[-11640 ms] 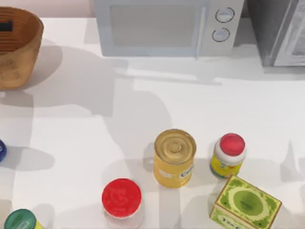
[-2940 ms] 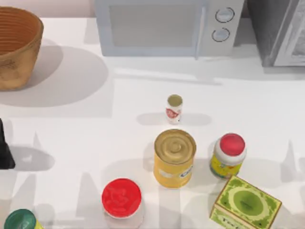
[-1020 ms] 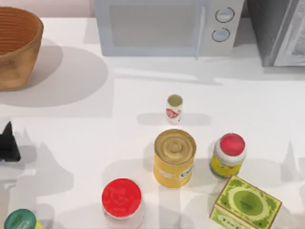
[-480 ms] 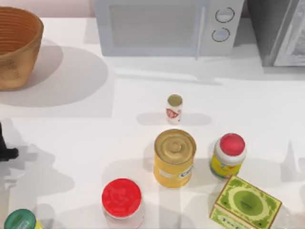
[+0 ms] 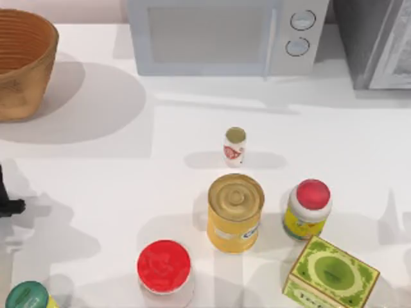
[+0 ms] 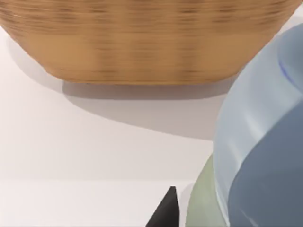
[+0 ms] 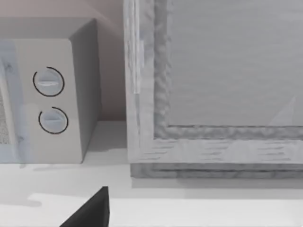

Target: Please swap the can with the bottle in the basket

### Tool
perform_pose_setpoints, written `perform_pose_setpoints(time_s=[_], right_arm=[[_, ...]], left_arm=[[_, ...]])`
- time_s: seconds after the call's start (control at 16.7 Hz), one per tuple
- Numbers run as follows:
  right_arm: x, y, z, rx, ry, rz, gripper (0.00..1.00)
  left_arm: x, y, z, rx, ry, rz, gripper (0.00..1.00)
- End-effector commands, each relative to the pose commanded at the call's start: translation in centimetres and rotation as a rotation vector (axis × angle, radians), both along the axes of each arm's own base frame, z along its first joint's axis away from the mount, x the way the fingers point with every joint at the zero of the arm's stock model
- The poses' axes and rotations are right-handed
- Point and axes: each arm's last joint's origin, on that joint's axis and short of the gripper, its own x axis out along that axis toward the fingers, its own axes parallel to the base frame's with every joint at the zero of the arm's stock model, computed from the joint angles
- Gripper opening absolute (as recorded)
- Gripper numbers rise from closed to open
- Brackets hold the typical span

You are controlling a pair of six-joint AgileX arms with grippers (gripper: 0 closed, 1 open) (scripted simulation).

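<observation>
white table [image 5: 359,141], microwave [image 5: 218,35] at back | basket [image 5: 22,61] far left, no bottle visible inside | left gripper [image 5: 6,199] at left edge, fingers: cannot tell | bottle [image 5: 235,145] just behind can [image 5: 235,212] mid-table | risk: reaching for the can may topple the bottle or red-capped jar [image 5: 164,269]

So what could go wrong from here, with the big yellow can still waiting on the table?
The can stands hemmed in: the bottle just behind it, a red-capped yellow bottle beside it, a red-lidded jar in front. Jaws reaching for it might knock a neighbour over. The basket sits far off at the table's left corner, so a weak grip could drop the can on the way.
</observation>
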Motion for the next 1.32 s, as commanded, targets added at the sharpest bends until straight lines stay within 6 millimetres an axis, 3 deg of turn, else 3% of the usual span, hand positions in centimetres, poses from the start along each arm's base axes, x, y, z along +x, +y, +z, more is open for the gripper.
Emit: perform_pose_setpoints(time_s=[0.36, 0.48, 0.66, 0.84, 0.96, 1.14, 1.32], right_arm=[[0.0, 0.0, 0.0, 0.0, 0.0, 0.0, 1.0], [0.0, 0.0, 0.0, 0.0, 0.0, 0.0, 1.0], [0.0, 0.0, 0.0, 0.0, 0.0, 0.0, 1.0], [0.0, 0.0, 0.0, 0.0, 0.0, 0.0, 1.0], [0.0, 0.0, 0.0, 0.0, 0.0, 0.0, 1.0], [0.0, 0.0, 0.0, 0.0, 0.0, 0.0, 1.0], [0.0, 0.0, 0.0, 0.0, 0.0, 0.0, 1.0]], left_arm=[[0.1, 0.3, 0.1, 0.003, -0.003, 0.017, 0.0], [0.9, 1.8, 0.8, 0.013, -0.019, 0.086, 0.0], [2.9, 5.5, 2.9, 0.036, -0.054, 0.228, 0.0], [5.4, 9.4, 6.8, 0.052, -0.077, 0.336, 0.0], [7.4, 10.9, 10.2, 0.053, -0.078, 0.353, 0.0], [10.5, 10.8, 15.5, 0.042, -0.06, 0.297, 0.0], [13.0, 8.6, 20.2, 0.025, -0.034, 0.184, 0.0]])
